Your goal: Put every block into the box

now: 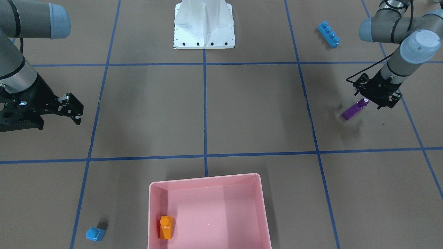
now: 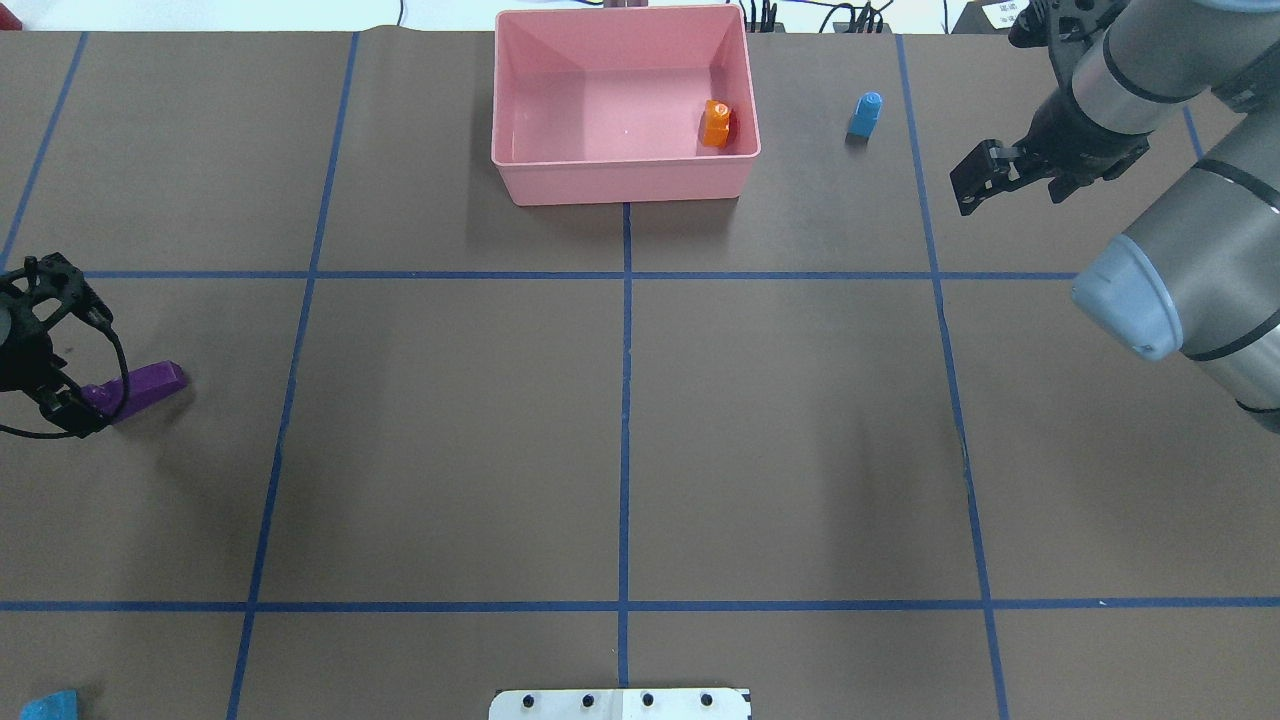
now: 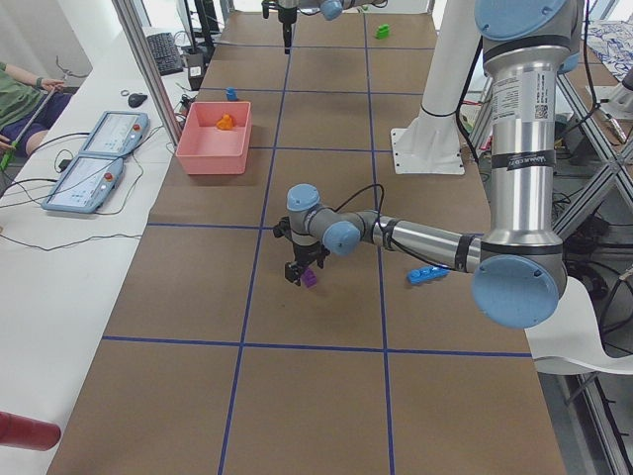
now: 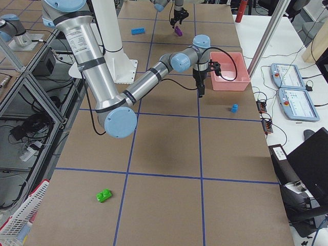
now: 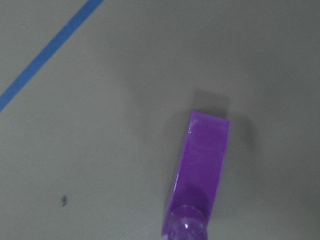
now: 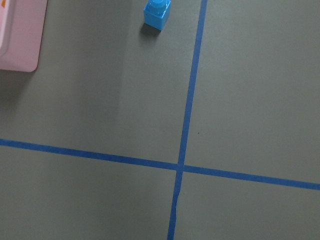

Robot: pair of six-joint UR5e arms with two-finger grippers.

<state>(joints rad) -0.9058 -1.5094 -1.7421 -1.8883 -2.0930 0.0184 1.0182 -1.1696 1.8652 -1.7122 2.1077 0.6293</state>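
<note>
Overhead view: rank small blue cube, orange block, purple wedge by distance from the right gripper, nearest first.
From the right gripper:
1. small blue cube, on the table just right of the pink box.
2. orange block, inside the box, by its right wall.
3. purple wedge, far across the table on the left side.

Pink box point(image 2: 625, 185): open, upright, middle of table's far edge.
Orange block point(image 2: 716, 124): inside box, against right wall.
Blue cube point(image 2: 866, 113): stud up, on table just right of box.
Purple wedge point(image 2: 140, 385): flat, under open left gripper point(image 1: 366, 99), left part of table.
Long blue block point(image 1: 328, 34): flat, studs up, left part, toward near edge.
Green block point(image 4: 104, 195): flat, toward right end.
</note>
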